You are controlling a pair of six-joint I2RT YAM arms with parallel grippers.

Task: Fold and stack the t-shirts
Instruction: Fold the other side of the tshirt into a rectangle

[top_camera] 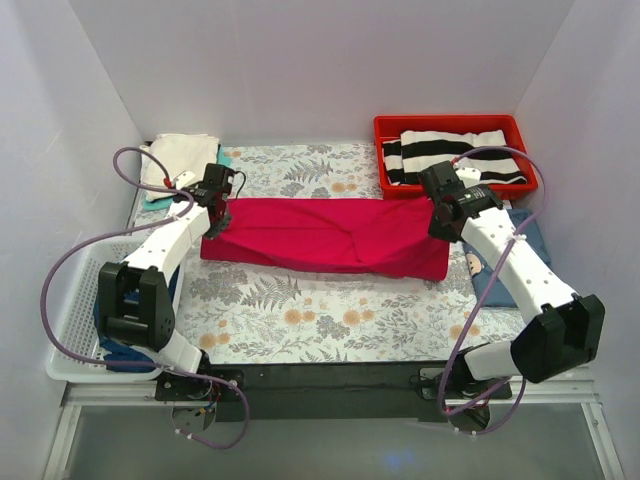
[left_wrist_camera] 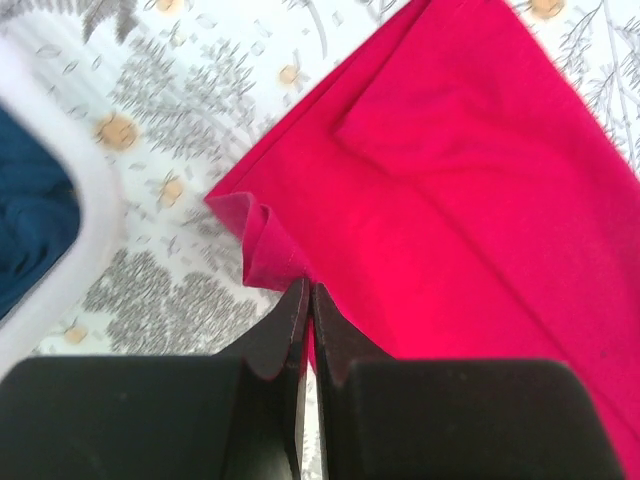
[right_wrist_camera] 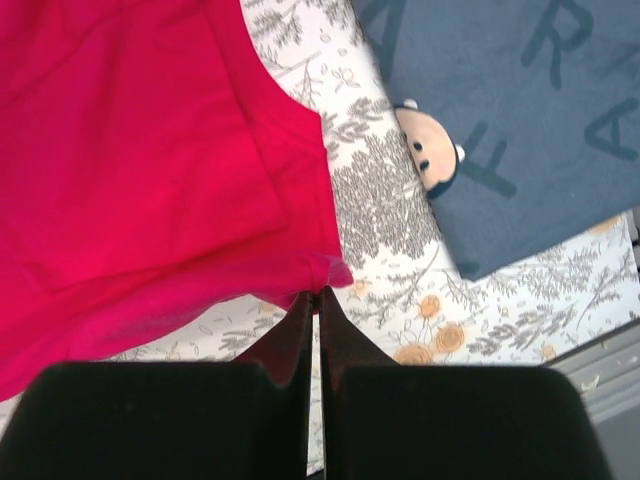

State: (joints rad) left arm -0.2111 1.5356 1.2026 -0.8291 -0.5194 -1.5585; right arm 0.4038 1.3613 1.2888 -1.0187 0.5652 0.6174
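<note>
The crimson-red t-shirt [top_camera: 325,235] lies folded into a long band across the middle of the flowered cloth. My left gripper [top_camera: 215,226] is shut on its left end; in the left wrist view the fingertips [left_wrist_camera: 308,300] pinch the red edge [left_wrist_camera: 450,180]. My right gripper [top_camera: 441,228] is shut on its right end; in the right wrist view the tips [right_wrist_camera: 316,300] pinch the red corner [right_wrist_camera: 150,150]. A blue-grey printed tee [top_camera: 510,255] lies at the right, also seen in the right wrist view [right_wrist_camera: 520,110]. Cream [top_camera: 180,155] and teal [top_camera: 224,157] folded tees sit at the back left.
A red tray [top_camera: 385,135] holding a black-and-white striped shirt [top_camera: 450,155] stands at the back right. A white bin [top_camera: 70,330] with dark blue cloth [top_camera: 120,350] sits at the left; the blue cloth shows in the left wrist view [left_wrist_camera: 30,230]. White walls enclose the table.
</note>
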